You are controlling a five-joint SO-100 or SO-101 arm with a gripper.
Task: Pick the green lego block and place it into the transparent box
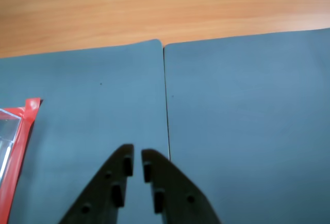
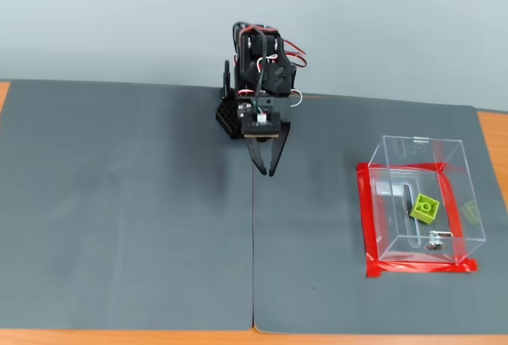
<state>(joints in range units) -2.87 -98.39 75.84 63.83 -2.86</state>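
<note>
Showing green lego block fixed view only

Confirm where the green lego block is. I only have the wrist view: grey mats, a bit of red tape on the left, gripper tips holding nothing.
Observer: In the fixed view the green lego block is already inside the transparent box.
Operator: Box upright?
Observer: Yes, it stands open side up within a red tape border, on the mat to the right of the seam in that view.
Operator: Where's the arm relative to it?
Observer: The gripper is well to the left of the box in the fixed view, over the seam between the two mats, jaws nearly closed and holding nothing.
</note>
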